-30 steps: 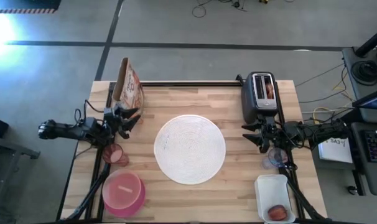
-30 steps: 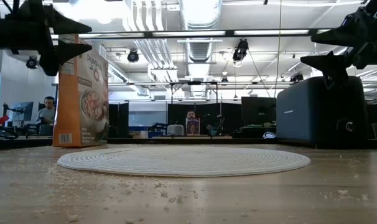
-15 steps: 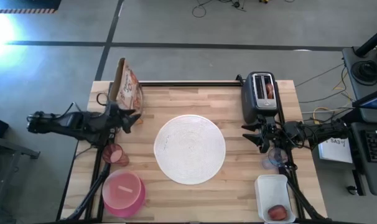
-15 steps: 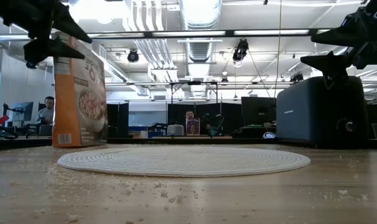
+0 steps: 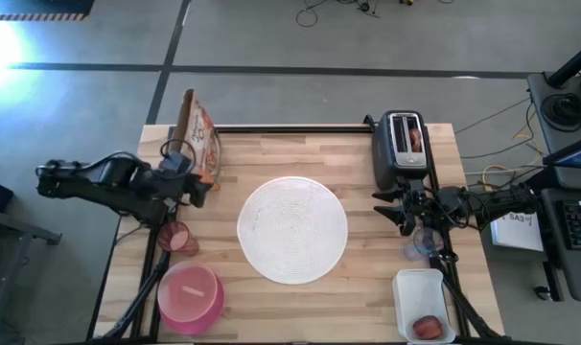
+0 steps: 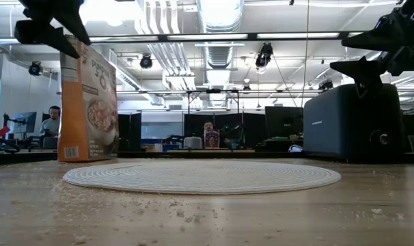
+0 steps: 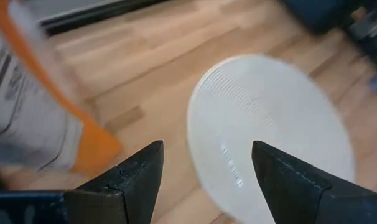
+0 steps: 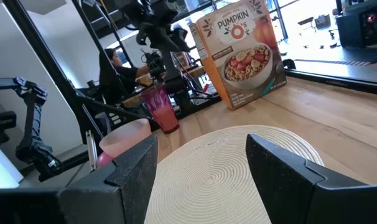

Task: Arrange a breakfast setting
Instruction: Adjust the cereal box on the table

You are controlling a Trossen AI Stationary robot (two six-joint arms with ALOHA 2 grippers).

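Centrally on the table (image 5: 271,149) lies the large round white placemat (image 5: 291,230). Left of the placemat, the left gripper (image 5: 197,188) hovers open and empty beside the cereal box (image 5: 198,139). Right of the placemat, the right gripper (image 5: 391,208) waits spread wide, empty, before the toaster (image 5: 401,146). Nearer the front left sit the pink tumbler (image 5: 178,237) and magenta bowl (image 5: 190,298).

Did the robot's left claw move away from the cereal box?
No. In the high view the left gripper has mostly turned in place, staying just beside the cereal box, which stands in the same spot by the round white placemat.
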